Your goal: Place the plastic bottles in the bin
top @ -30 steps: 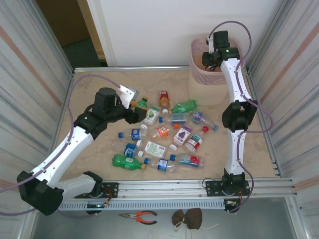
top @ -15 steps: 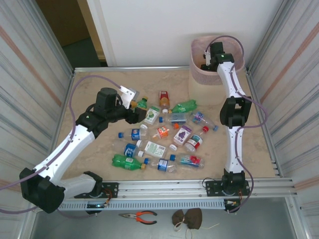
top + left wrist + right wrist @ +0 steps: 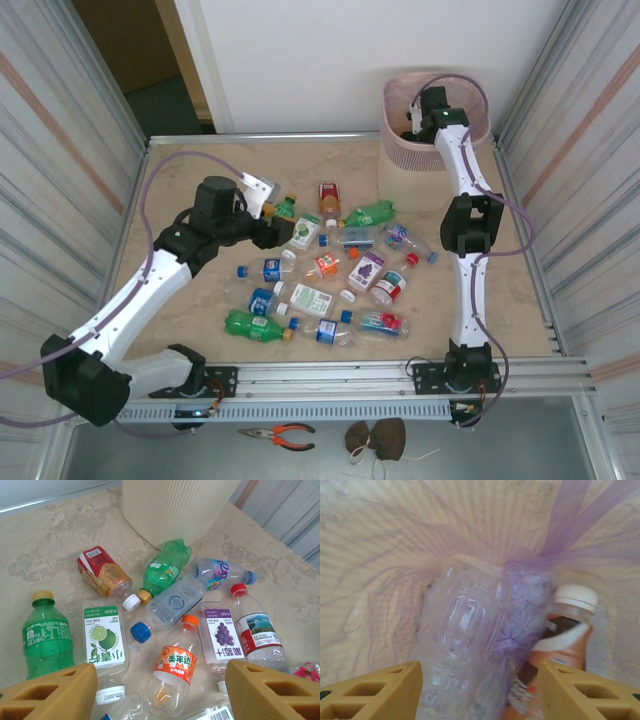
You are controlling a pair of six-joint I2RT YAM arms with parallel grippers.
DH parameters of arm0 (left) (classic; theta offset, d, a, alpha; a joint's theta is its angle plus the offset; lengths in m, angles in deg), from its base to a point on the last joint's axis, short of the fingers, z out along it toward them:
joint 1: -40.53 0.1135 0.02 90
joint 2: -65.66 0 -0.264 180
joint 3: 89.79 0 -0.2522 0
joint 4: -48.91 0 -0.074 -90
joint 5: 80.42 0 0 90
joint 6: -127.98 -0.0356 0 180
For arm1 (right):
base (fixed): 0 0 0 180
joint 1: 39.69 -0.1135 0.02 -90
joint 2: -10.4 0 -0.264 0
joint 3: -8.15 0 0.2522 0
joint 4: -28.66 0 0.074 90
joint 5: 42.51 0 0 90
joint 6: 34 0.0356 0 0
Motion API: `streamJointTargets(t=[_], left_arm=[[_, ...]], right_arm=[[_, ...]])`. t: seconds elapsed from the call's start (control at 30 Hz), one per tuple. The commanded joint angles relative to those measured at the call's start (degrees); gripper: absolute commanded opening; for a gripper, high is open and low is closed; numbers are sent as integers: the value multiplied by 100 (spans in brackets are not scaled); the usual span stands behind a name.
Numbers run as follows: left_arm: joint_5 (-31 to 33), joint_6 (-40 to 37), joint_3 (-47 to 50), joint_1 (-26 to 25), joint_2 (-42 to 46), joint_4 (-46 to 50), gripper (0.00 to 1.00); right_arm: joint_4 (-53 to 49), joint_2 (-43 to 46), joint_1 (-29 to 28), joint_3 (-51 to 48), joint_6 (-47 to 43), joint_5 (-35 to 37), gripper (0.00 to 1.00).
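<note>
Right pincer (image 3: 414,120), overhead: hanging inside the mouth of the bin (image 3: 405,180), which is standing at the far right corner of the tabletop (image 3: 200,170).
Left pincer (image 3: 276,232), overhead: hovering at the left edge of the bottles (image 3: 330,270), which are lying scattered mid-tabletop near the bin's foot.
Left pincer (image 3: 160,690), left wrist: gaping wide and gripping nothing, while looking down on the lime-label bottle (image 3: 104,640) and orange-label bottle (image 3: 172,667).
Room, left wrist: bottles are crowding and touching, so picking one alone is probably calling for a straight descent; the bin wall (image 3: 175,505) is rising beyond.
Right pincer (image 3: 480,690), right wrist: fingers are standing parted and seemingly gripping nothing; a clear bottle (image 3: 465,640) is lying below on the bag (image 3: 385,555), beside a brown bottle (image 3: 560,645).
Advice, right wrist: lifting straight up is looking safest, with the bag's folds hanging close.
</note>
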Motion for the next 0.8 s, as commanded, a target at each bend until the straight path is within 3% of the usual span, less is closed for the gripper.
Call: streamJointTargets(t=[0.0,0.43,0.77], left_arm=[[7,-55,65,42,-102,3,68],[441,-8,-215,168,-852,604,66],[552,88,-181,646,-1491,609,64]], right_arm=[[-184,535,11,191,180,-112,62],[-359,1753,-53,186,612,-174,64],[-550,2870,-217,-94,870,-146,65]])
